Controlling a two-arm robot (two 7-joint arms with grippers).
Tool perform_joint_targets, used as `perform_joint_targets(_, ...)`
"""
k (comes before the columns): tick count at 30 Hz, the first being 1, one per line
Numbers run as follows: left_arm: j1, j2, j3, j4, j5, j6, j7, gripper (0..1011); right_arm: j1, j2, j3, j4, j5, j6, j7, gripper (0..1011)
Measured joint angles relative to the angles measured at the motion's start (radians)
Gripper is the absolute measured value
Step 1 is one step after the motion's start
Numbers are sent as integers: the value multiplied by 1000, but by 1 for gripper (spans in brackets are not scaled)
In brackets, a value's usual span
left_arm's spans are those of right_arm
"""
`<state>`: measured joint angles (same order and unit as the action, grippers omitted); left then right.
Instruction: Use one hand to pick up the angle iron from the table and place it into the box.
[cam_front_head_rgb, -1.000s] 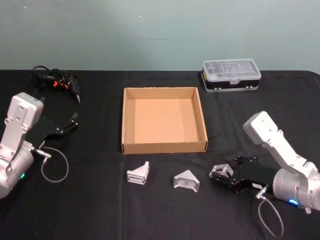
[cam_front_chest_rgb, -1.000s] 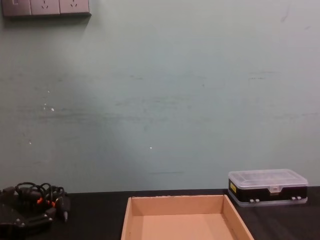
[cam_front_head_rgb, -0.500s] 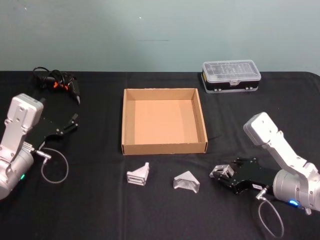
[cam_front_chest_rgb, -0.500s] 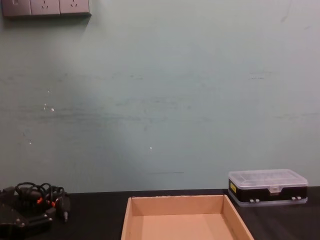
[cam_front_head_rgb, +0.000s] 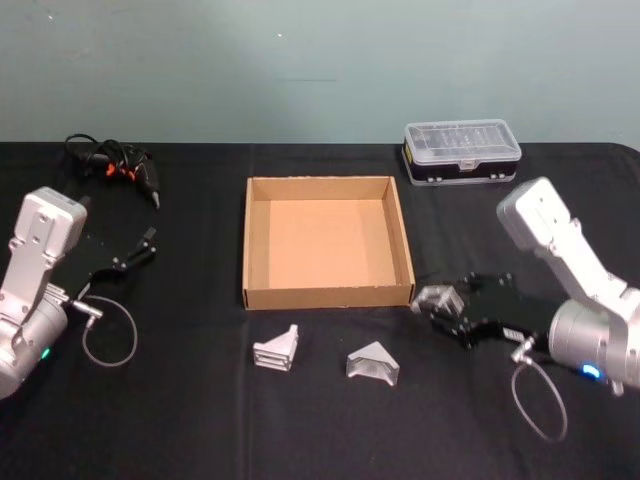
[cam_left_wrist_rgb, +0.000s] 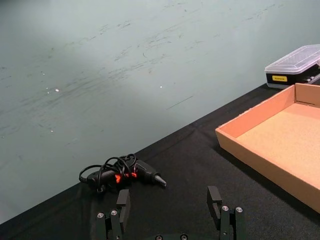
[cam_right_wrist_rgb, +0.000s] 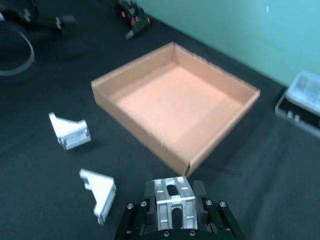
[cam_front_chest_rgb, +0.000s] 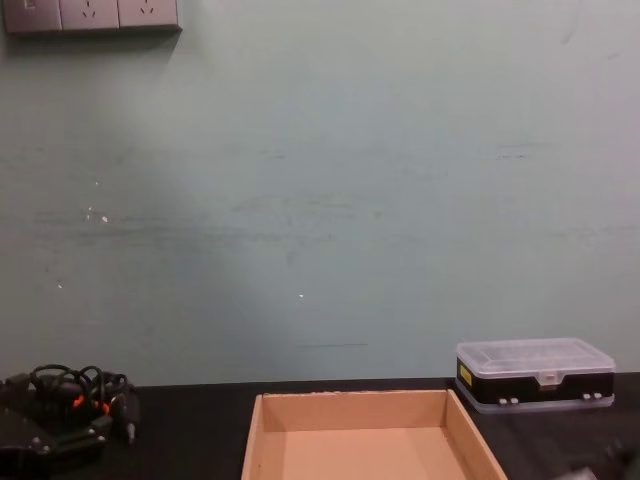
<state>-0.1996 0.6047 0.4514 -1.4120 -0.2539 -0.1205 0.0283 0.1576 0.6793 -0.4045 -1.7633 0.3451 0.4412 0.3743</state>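
Right tool (cam_front_head_rgb: 440, 308) clamped on an angle iron (cam_right_wrist_rgb: 172, 200), held off the tabletop (cam_front_head_rgb: 200, 420) at centre-right of the head frame, just beside the lower-right corner of the box (cam_front_head_rgb: 328, 295). The box opening lies up and left of the tool. The piece's long axis looks aimed at that corner. Next move, I'd guess: carry it over the near wall. Left tool (cam_front_head_rgb: 135, 250) spread wide, parked far left.

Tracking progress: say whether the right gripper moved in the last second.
Yes. The right gripper, holding an angle iron, moved forward toward the box's near-right corner.
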Motion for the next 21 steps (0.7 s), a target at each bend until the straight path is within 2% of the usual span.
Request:
perform_joint_targets(4,0,0,0,0,0,0,0,1011,58,-16,-8,-10,-11,33,30,468)
perform_joint_targets(10,0,0,0,0,0,0,0,1011,178,-68,-51,40,-51,83,63,468)
perform_joint_targets(11,0,0,0,0,0,0,0,1011,213,-87,-66,63,-64,93,69,468)
perform_joint_targets(14,0,0,0,0,0,0,0,1011,270,-123,-91,113,-87,110,79,468)
perform_joint_targets(17,0,0,0,0,0,0,0,1011,312,-156,-108,165,-101,120,85,468)
perform_joint_targets(21,0,0,0,0,0,0,0,1011,387,-221,-137,275,-127,127,95,468)
